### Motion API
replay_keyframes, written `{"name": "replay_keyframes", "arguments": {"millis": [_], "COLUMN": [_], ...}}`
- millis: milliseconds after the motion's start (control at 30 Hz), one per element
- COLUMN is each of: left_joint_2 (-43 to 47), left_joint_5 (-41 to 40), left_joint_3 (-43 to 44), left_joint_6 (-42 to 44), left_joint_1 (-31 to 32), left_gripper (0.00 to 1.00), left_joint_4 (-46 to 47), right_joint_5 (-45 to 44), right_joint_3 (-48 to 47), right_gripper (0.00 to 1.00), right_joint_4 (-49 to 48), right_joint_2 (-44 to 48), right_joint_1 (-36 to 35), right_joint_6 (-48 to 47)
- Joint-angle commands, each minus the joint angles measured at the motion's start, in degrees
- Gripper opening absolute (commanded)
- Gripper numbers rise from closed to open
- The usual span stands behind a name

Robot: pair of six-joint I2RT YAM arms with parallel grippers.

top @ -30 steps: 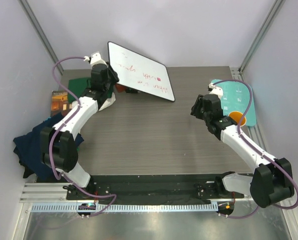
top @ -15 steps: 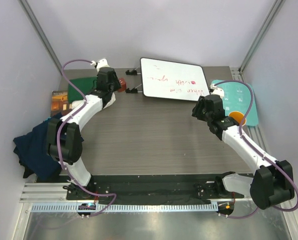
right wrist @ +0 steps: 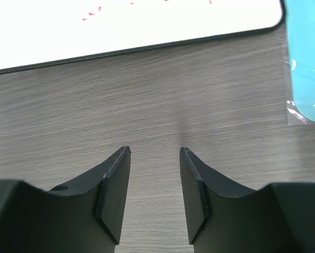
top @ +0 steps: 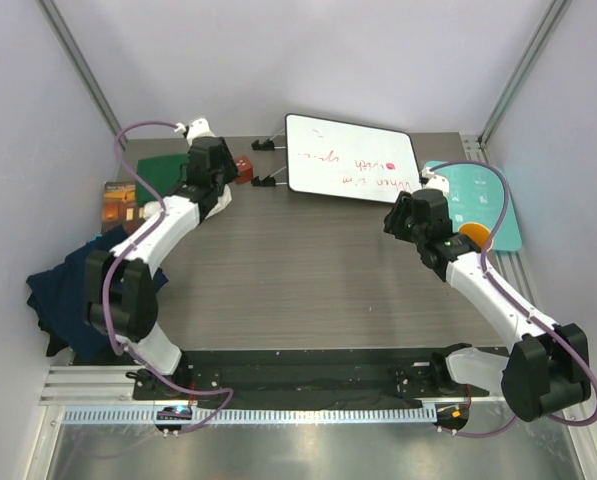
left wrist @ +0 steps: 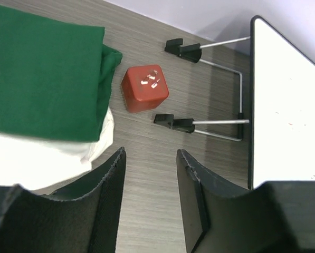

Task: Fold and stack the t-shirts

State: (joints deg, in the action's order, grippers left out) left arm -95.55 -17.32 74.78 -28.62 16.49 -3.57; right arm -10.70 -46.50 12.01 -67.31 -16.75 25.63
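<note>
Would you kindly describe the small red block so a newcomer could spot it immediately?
Start at the whiteboard at the far edge of the table. Between its wire stand and the folded green t-shirt sits the red block, the only small, red, cube-shaped thing there.

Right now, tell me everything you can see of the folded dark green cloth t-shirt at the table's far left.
The dark green t-shirt is plain, matte, soft cloth, folded flat with a smooth top and straight edges, layers showing at the corner nearest the small red cube, which it seems just clear of. It lies on a folded cream-white t-shirt that sticks out under its near side. The open left gripper hovers beside it without touching; from above, the left arm hides part of it.
</note>
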Motion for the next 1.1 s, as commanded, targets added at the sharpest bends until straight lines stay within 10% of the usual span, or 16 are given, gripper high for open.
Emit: {"name": "replay_keyframes", "arguments": {"millis": [0,233,500,1067], "left_joint_2": [10.6,25.7,45.3,40.5], "left_joint_5": [-0.4,-7.7,-13.1,-25.7], "left_joint_3": [-5.4,-16.6,-26.8,-9.4], "left_joint_6": [-2.5,-5.4,-8.8,-12.6], "left_joint_1": [0.2,0.6,0.6,-2.3], "left_gripper": [0.45,0.52,0.56,0.59], "left_joint_4": [-0.7,-14.3,-28.1,-53.1], "right_joint_5": [9.9,33.5,37.1,30.5], "right_joint_3": [-0.3,8.1,15.4,18.0], "right_gripper": [0.48,0.47,0.45,0.45], "right_joint_4": [-6.1,-19.9,-27.6,-27.6], "right_joint_2": [1.5,-2.5,-1.4,-4.0], "right_joint_1": [0.1,-0.6,-9.8,-24.9], "right_joint_6": [-0.7,7.1,7.7,11.8]}}
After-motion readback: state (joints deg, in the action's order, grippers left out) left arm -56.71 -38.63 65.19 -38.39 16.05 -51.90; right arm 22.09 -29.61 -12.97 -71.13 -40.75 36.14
